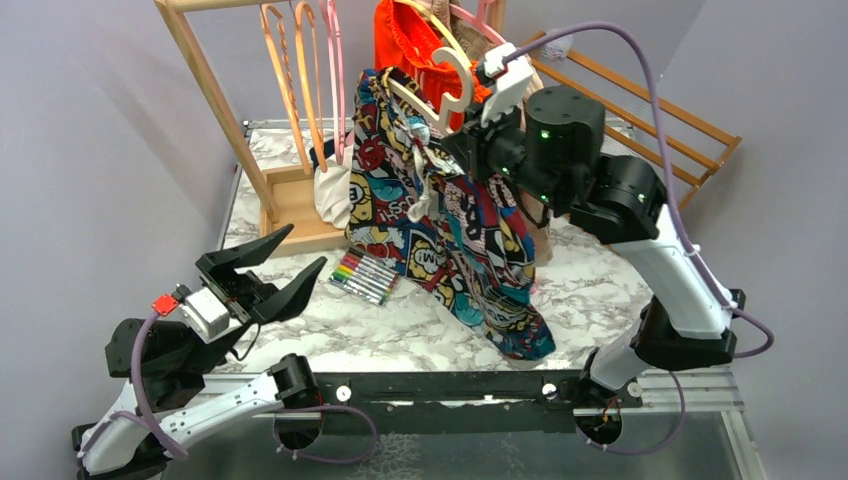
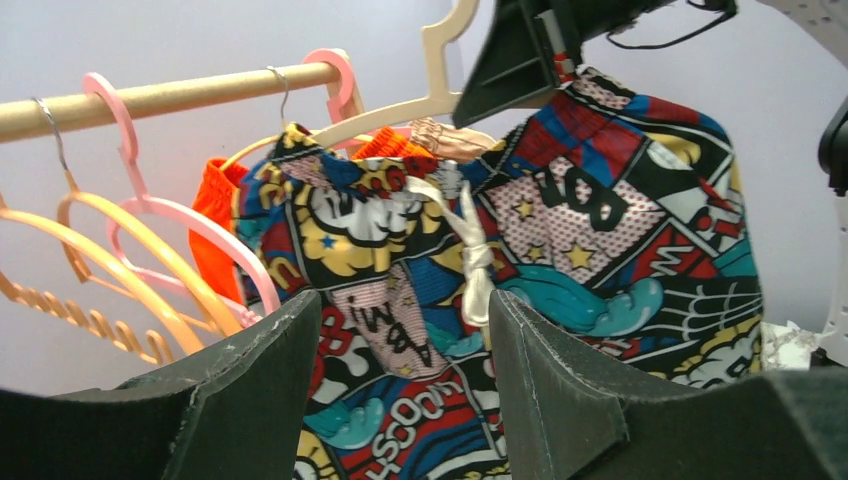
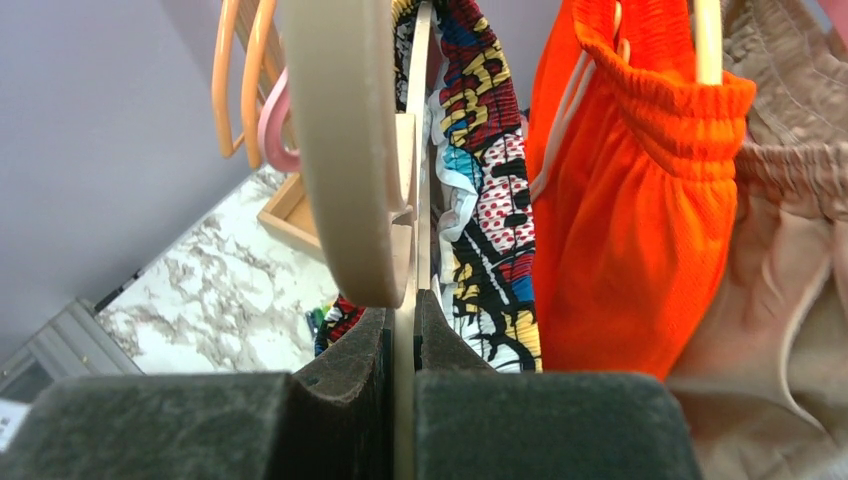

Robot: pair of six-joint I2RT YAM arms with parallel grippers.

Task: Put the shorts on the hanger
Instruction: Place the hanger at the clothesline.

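The shorts (image 1: 450, 235) hang on the hanger (image 3: 345, 150), with the waistband bunched along its arms just past the tips of the right gripper (image 3: 403, 305). The legs fall below those fingers and the hem hangs above the table (image 1: 330, 330). The right gripper is clenched on a thin flat part of the hanger, which runs straight up between its fingers. In the wrist view, orange shorts (image 3: 620, 200) and beige shorts (image 3: 780, 250) hang to the right of those fingers. A pink hanger (image 3: 272, 125) and orange hangers (image 3: 232, 80) hang to their left. The left gripper (image 1: 308, 245) sits well apart from the shorts, its fingers spread and holding nothing, with the shorts showing through the gap ahead. Markers (image 1: 365, 275) lie on the table well below its fingertips.
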